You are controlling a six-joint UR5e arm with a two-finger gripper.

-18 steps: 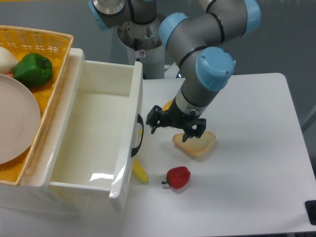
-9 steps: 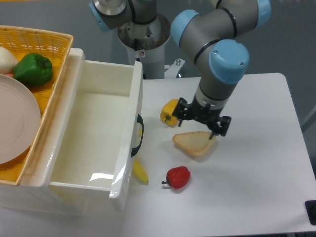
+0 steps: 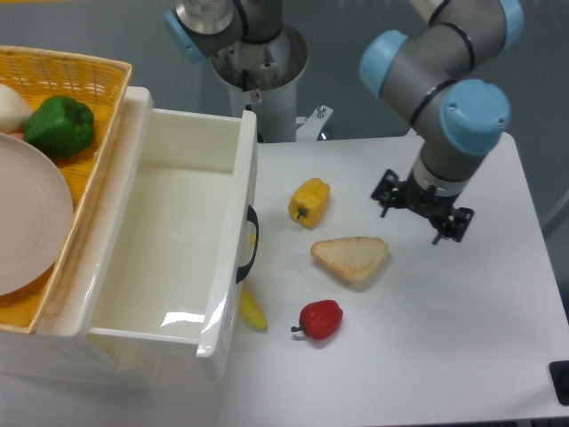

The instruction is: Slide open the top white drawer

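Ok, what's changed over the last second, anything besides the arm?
Only the arm. The gripper swung from beside the top white drawer handle out to the camera's right, past the bread slice, holding nothing. That uncovered the yellow pepper. Drawer, bread, red pepper and banana stayed put.

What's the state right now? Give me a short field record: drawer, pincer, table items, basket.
drawer: top drawer pulled far out, inside empty, black handle on its front
pincer: pincer open, holding nothing, over the table right of the bread, apart from the drawer
table items: yellow pepper, bread, red pepper, banana partly under the drawer front
basket: basket on the cabinet top, holding a green pepper and a plate
task: drawer looks open
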